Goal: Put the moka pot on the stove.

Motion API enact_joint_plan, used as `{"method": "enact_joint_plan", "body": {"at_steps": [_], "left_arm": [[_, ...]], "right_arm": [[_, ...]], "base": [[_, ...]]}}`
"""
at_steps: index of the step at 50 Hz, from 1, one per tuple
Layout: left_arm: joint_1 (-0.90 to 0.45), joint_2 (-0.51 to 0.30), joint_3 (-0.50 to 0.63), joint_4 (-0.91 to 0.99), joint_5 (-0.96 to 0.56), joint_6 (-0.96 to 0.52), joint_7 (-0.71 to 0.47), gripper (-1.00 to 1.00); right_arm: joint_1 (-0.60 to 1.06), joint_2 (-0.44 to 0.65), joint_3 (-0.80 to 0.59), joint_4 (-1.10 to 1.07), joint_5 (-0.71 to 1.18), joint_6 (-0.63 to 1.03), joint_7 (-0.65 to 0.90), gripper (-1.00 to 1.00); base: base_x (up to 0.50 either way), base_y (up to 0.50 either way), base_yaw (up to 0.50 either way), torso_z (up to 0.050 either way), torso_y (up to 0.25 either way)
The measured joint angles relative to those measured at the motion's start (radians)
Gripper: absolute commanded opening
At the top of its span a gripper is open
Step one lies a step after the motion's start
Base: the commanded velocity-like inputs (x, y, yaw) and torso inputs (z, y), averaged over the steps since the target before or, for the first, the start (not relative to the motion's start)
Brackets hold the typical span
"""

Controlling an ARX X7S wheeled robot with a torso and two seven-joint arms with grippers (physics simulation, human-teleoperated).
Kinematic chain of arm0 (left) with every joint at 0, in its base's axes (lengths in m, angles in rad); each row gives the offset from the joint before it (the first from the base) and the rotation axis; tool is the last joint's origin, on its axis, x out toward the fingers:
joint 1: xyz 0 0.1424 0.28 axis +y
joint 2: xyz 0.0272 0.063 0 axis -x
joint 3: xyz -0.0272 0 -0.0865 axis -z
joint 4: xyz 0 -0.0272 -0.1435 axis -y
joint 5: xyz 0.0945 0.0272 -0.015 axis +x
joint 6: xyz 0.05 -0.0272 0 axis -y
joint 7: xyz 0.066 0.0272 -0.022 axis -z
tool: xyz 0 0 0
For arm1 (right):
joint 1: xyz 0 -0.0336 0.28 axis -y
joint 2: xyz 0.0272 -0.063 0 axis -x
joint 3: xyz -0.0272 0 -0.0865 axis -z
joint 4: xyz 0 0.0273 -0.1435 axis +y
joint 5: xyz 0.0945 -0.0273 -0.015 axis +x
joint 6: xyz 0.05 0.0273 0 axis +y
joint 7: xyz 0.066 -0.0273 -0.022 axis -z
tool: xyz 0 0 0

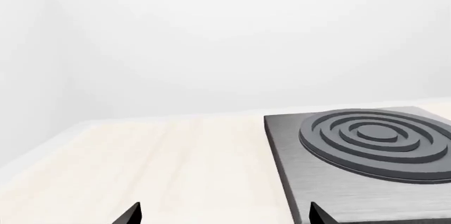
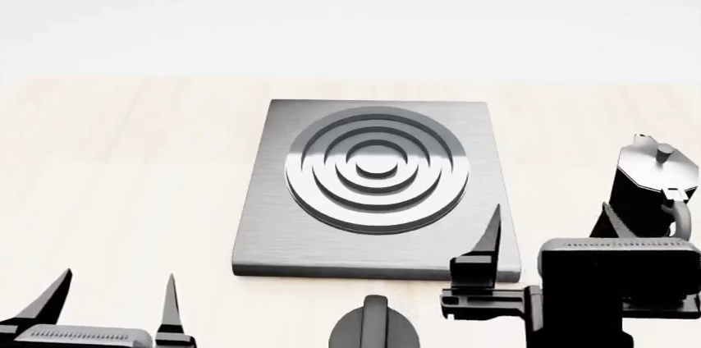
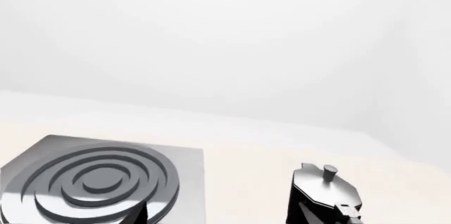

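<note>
- Moka pot point(image 2: 654, 174) stands upright on the pale wooden counter point(image 2: 131, 167), off the right side of the stove point(image 2: 373, 192) and clear of it, lid and knob on top, handle curling toward the robot. It is not on the burner yet, so the task looks barely begun.
- Right gripper point(image 2: 547, 237) sits low near the stove's front right corner, fingers wide apart and holding nothing. One fingertip rises over the slab's edge, the other just in front of the pot. My read: it is lining up so the pot's body falls between the fingers.
- The right wrist view shows the pot point(image 3: 322, 195) off to the right, by the right fingertip, the stove point(image 3: 99, 179) off to one side.
- Left gripper point(image 2: 110, 299) waits at the near left, fingers also spread and empty, well apart from the pot. Staying out of the way makes sense, since the pot is on the other arm's side.
- From the left wrist, only the stove point(image 1: 366, 155) and bare counter show; no pot.
- A black knob point(image 2: 375, 327) sits just in front of the stove's front edge, between the two arms.
- Ring burner point(image 2: 377, 169) is bare and central, a broad landing spot. The likely risk is nudging the narrow-waisted pot over while closing in.
</note>
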State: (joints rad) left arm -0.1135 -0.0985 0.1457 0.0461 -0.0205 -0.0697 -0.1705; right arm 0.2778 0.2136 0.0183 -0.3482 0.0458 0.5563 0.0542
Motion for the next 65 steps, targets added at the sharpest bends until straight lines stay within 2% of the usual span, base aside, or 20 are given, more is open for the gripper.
{"method": "enact_joint_plan", "body": {"at_steps": [31, 45, 65], "left_arm": [[-0.011, -0.034, 0.025, -0.008, -0.034, -0.003, -0.025, 1.00], [-0.015, -0.046, 0.033, -0.010, -0.047, -0.003, -0.035, 1.00], [-0.019, -0.062, 0.041, -0.006, -0.064, -0.007, -0.047, 1.00]], "right_arm": [[0.031, 0.126, 0.138, -0.233, 0.062, 0.293, -0.027, 1.00], [0.018, 0.138, 0.214, -0.211, 0.101, 0.296, -0.051, 1.00], [0.034, 0.139, 0.291, -0.054, 0.180, 0.231, -0.128, 1.00]], "base": [[0.00, 0.00, 0.00, 0.000, 0.000], [0.00, 0.00, 0.00, 0.000, 0.000], [0.00, 0.00, 0.00, 0.000, 0.000]]}}
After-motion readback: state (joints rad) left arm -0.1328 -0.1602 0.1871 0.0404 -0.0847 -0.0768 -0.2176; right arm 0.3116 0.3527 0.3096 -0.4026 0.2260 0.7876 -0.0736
